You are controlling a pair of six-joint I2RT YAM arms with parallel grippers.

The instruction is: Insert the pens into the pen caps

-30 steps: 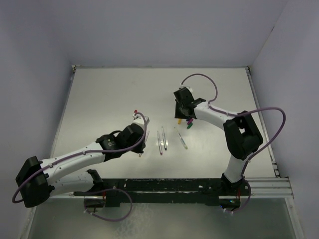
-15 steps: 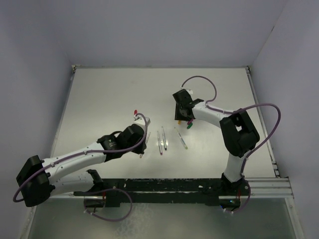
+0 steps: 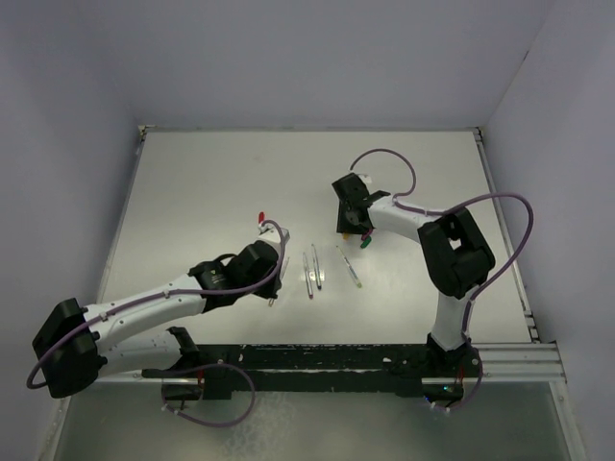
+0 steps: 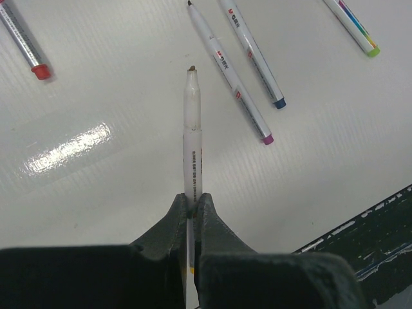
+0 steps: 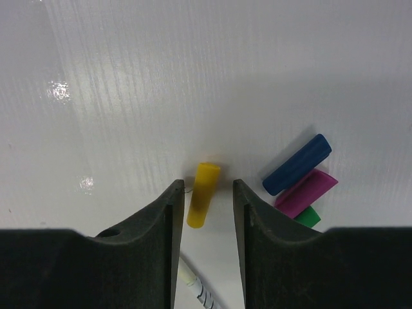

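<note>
My left gripper is shut on a pale pen, which sticks out ahead with its bare tip uncapped, just above the table. In the top view this gripper is left of the loose pens. My right gripper is open, its jaws standing on either side of the yellow cap, which lies on the table. The blue cap, purple cap and green cap lie bunched just to its right. In the top view the right gripper is over the caps. I cannot make out a separate red cap.
Two pens with a purple end and a blue end lie side by side at mid-table. A green-ended pen lies to their right, and a red-ended pen lies beyond my left gripper. The dark base rail runs along the near edge.
My right arm has folded in slightly and its gripper has shifted a little over the caps. The left arm, holding its pen, has barely moved.
</note>
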